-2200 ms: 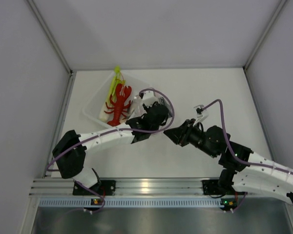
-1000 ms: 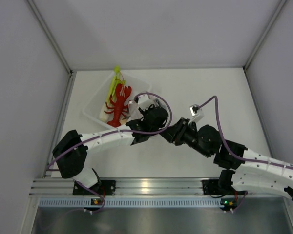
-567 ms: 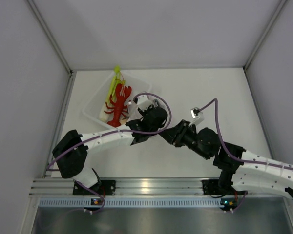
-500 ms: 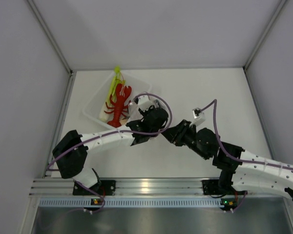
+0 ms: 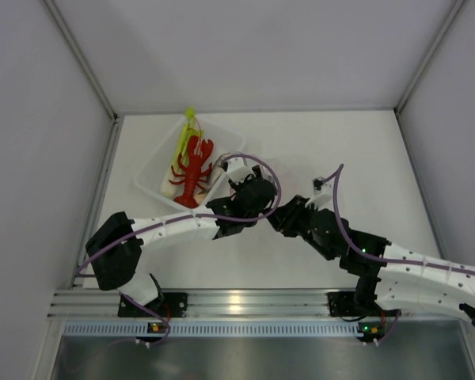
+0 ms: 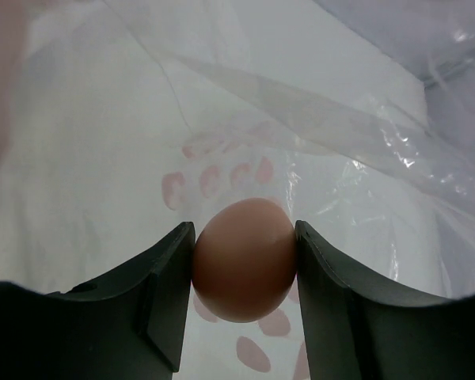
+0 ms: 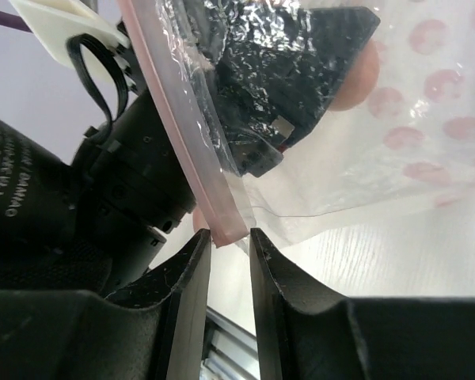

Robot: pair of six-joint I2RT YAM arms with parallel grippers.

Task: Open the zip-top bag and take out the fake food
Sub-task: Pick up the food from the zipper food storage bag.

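My L gripper [image 6: 244,237] clamps smooth round beige ball [image 6: 244,269] inside crinkly clear dotted bag [image 7: 396,166]; my R gripper [image 7: 231,249] pinches its pink zip strip [image 7: 176,111]. Red lobster [image 5: 191,170] in tray [image 5: 146,184].

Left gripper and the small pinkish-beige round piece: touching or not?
Touching. The left wrist view shows the left gripper with both fingers pressed flush against opposite sides of the round piece, with no gap on either side.

L tool [image 6: 245,237] pinches beige round piece [image 6: 244,265]; dotted bag [image 6: 344,146] behind & above.
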